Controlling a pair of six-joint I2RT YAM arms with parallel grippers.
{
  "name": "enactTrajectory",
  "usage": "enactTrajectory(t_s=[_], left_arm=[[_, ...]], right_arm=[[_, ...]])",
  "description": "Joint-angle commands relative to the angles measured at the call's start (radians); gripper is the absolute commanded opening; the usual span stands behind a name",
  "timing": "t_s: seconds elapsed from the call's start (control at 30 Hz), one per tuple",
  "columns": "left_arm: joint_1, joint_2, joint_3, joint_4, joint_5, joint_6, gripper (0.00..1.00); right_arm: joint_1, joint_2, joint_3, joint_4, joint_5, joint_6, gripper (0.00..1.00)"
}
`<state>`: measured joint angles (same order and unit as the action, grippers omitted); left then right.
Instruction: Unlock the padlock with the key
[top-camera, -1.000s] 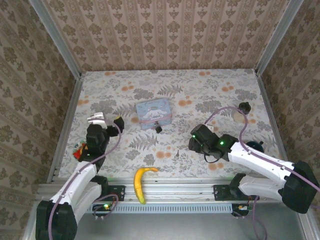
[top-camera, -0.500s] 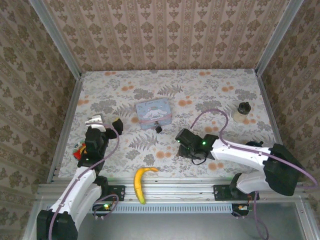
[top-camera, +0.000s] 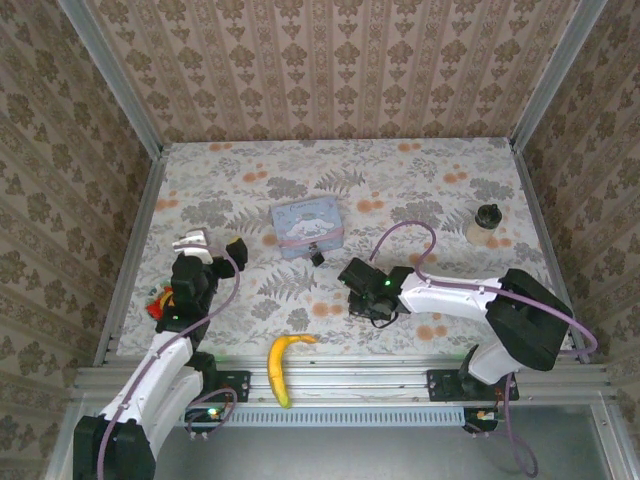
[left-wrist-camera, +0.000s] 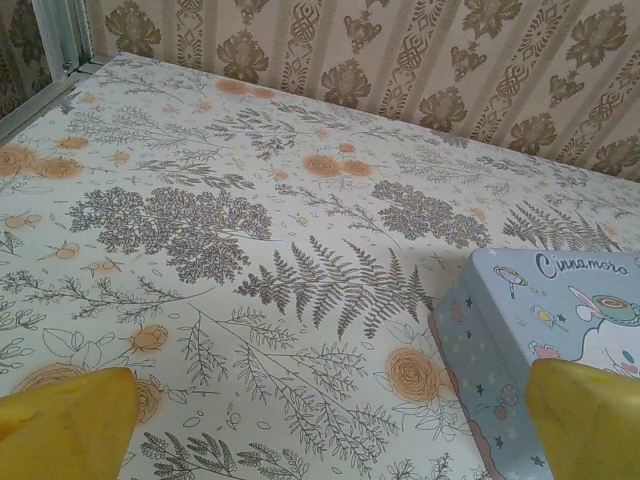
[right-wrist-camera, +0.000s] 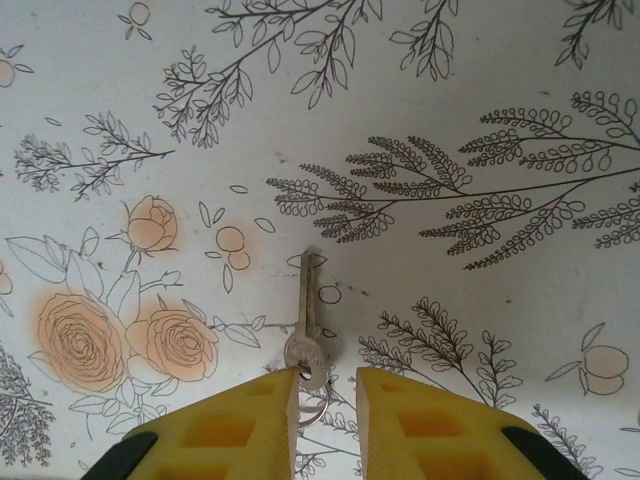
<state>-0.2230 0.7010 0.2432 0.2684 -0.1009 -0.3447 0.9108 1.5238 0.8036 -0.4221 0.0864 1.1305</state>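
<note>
Right jaws narrow, straddling key (right-wrist-camera: 305, 318) bow on desk (top-camera: 420, 180), in front of blue tin (top-camera: 307, 224); padlock (top-camera: 317, 257) on tin's front clasp. Left jaws wide.

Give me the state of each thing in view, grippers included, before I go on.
right gripper: low over the table, jaws a narrow gap apart, not clamped.
key: flat on the table, its head between those jaws.
left gripper: wide open, empty.
padlock: on the tin's front clasp; locked or not, too small to tell.
tin: lid shut.
jar: upright, lid on.
banana: unpeeled, at the near edge.
</note>
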Motion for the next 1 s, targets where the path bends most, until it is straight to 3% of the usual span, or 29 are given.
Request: enactTrajectory(t_s=[0.0, 0.53, 0.97], left_arm=[[-0.003, 0.003, -0.005, 0.011, 0.017, 0.0, 1.0], [-0.003, -0.002, -0.01, 0.007, 0.025, -0.001, 1.0], [-0.003, -0.005, -0.013, 0.008, 0.026, -0.004, 1.0]], right_arm=[[0.002, 0.026, 0.014, 0.026, -0.021, 0.028, 0.23], [-0.003, 0.08, 0.023, 0.052, -0.032, 0.022, 0.22], [-0.003, 0.111, 0.061, 0.007, -0.027, -0.002, 0.09]])
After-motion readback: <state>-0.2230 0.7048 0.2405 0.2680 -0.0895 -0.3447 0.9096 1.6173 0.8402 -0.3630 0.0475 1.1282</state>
